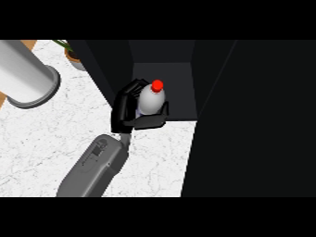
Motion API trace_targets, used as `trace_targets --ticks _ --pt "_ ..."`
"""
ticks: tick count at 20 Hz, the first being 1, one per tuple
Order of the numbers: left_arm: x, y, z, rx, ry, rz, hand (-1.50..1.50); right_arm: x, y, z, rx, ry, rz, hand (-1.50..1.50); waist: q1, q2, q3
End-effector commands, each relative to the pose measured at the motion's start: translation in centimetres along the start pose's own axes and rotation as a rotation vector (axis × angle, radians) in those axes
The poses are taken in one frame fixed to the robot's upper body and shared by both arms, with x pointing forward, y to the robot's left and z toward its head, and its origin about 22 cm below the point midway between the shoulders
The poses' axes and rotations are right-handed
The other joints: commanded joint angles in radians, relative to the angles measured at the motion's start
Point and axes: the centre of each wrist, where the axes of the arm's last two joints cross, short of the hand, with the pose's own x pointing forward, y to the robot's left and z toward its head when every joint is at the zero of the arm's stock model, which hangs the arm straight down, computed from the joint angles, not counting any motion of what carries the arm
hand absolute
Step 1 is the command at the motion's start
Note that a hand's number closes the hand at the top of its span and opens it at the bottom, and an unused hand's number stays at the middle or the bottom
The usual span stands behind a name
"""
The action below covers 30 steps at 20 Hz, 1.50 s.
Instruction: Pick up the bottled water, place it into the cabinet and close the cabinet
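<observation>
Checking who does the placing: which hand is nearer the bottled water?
Left. The left hand is curled round the bottled water at the cabinet opening; the right hand is not in view.

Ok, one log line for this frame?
left hand: shut on bottled water | bottled water: upright, in open cabinet | right hand: not in view

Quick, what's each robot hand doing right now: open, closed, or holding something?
Left robot hand: closed around the bottled water.
Right robot hand: not in view, so it cannot be told.
</observation>
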Motion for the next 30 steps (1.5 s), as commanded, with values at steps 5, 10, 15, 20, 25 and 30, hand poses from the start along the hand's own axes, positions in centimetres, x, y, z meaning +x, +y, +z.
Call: trace_targets --ticks 5,10,15,20,25,30 --pt "2.1 -3.1 -3.7 0.017 0.038 -0.061 1.5 2.2 -0.6 1.3 -0.006 -0.03 0.014 -1.5 -0.008 0.002 0.0" --pt "1.0 -3.0 -4.9 0.098 0.086 -0.053 1.5 1.3 -1.3 1.3 0.004 -0.043 0.006 -1.5 -0.023 0.006 0.0" --pt "0.9 -2.4 -7.1 0.194 0.099 -0.094 1.5 0.9 -1.6 1.1 -0.009 -0.041 0.007 -1.5 -0.03 0.01 0.0" --pt "-0.4 -1.7 -7.3 0.235 0.109 -0.192 1.5 0.6 -0.6 2.3 0.013 -0.045 0.002 -1.5 -0.04 0.01 0.0" --pt "-1.5 -0.8 -7.3 0.261 0.091 -0.289 1.5 0.3 -0.6 1.8 -0.006 -0.047 -0.015 -1.5 -0.038 0.012 -0.001" --pt "-1.0 -0.1 -8.7 0.292 0.065 -0.311 1.5 0.7 -1.7 1.7 0.029 -0.05 -0.002 -1.5 -0.047 0.022 -0.001"
